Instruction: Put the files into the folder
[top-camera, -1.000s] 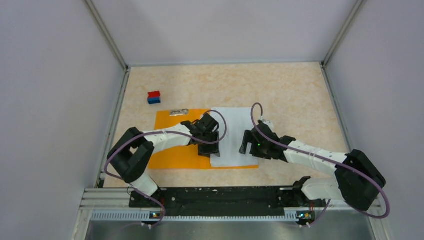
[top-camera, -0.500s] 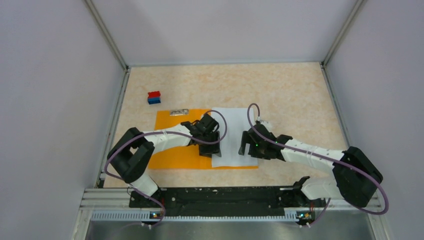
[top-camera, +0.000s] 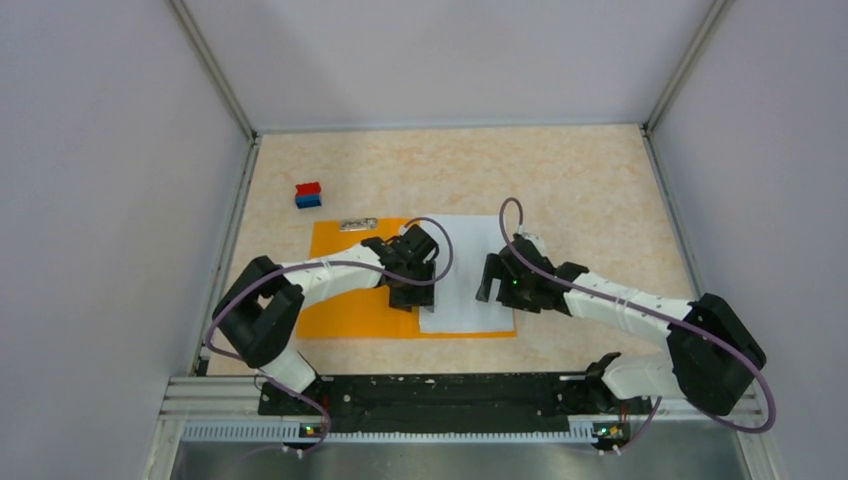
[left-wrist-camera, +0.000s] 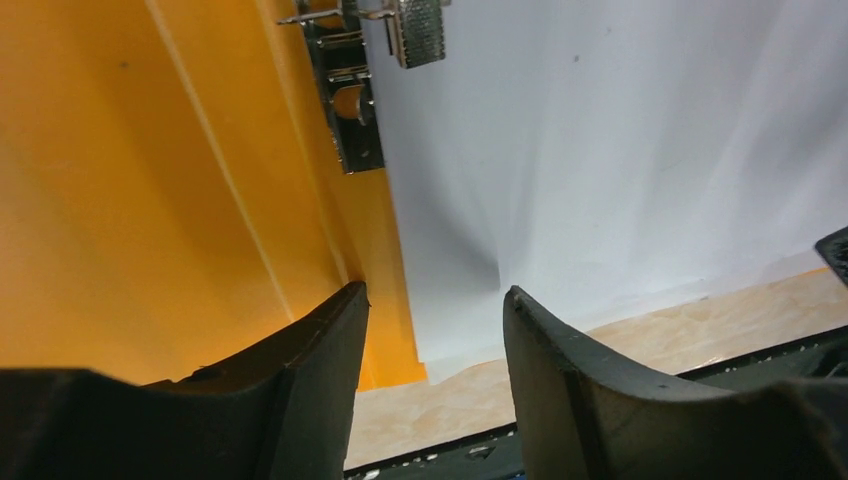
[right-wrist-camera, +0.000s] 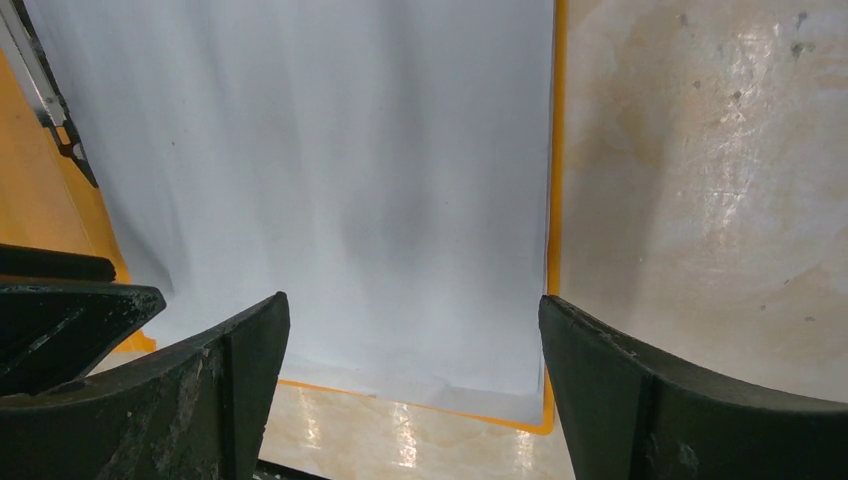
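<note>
The orange folder (top-camera: 350, 310) lies open and flat on the table. The white files (top-camera: 465, 270) lie on its right half, with a thin orange rim showing at the right and near edges (right-wrist-camera: 559, 150). My left gripper (top-camera: 403, 297) is open and empty, low over the spine, at the sheets' left edge. In the left wrist view it (left-wrist-camera: 432, 330) straddles the border of orange folder (left-wrist-camera: 150, 200) and sheets (left-wrist-camera: 600, 150), with the metal clip (left-wrist-camera: 345, 110) beyond. My right gripper (top-camera: 500, 293) is wide open and empty over the sheets' right part; the right wrist view shows it (right-wrist-camera: 412, 330) above the sheets (right-wrist-camera: 330, 170).
A small red-and-blue block (top-camera: 308, 194) stands at the back left. A small metal piece (top-camera: 358, 224) lies at the folder's far edge. Bare marbled table (right-wrist-camera: 700, 180) lies right of the folder. Grey walls enclose the table; a black rail (top-camera: 440, 390) runs along the near edge.
Both grippers have shifted slightly away from the near edge and stay open. The sheets have slid a little to the left on the folder.
</note>
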